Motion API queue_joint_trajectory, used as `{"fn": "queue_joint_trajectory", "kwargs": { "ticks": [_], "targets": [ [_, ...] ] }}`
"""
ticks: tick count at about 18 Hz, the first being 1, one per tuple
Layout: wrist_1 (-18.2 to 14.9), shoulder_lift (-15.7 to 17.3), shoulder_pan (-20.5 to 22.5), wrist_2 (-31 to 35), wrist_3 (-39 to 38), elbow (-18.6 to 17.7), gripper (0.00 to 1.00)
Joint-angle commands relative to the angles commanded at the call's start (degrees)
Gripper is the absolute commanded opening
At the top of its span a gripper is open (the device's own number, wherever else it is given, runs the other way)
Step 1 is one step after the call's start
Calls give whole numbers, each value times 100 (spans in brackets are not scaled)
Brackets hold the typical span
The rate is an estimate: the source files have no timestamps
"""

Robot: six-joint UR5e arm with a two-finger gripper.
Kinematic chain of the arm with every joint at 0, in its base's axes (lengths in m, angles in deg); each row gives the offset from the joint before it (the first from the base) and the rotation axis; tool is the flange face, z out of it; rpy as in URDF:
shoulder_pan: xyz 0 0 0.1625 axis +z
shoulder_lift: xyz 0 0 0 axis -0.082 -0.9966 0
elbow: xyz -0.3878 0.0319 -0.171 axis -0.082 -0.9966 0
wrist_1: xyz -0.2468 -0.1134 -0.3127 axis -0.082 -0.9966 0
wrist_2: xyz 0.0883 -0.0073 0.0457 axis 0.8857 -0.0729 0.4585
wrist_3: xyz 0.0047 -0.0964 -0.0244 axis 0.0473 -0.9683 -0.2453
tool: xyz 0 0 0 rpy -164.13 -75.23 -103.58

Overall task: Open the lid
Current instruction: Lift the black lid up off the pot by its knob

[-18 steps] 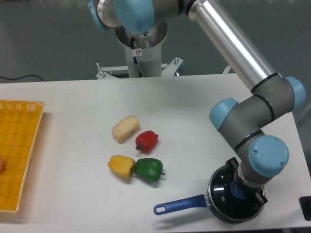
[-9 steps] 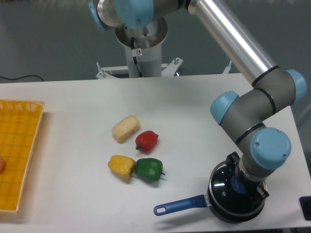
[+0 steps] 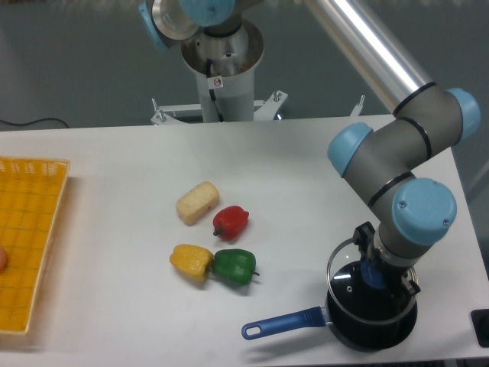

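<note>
The lid, a clear glass disc with a metal rim, hangs just above the black saucepan at the table's front right. Its left rim is raised off the pan's edge. My gripper comes down from above and is shut on the lid's blue knob, which shows only partly under the wrist. The saucepan's long blue handle points left along the table's front edge.
A cream bread piece, a red pepper, a yellow pepper and a green pepper lie mid-table. A yellow basket sits at the left edge. A black object lies at the right edge.
The gripper has risen slightly with the lid. The lid's rim now stands off the saucepan, where before it rested on it.
</note>
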Motion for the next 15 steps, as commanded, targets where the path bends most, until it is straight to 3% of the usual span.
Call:
{"fn": "queue_joint_trajectory", "kwargs": {
  "ticks": [15],
  "targets": [
    [0, 317, 114, -35, 167, -405, 52]
  ]
}}
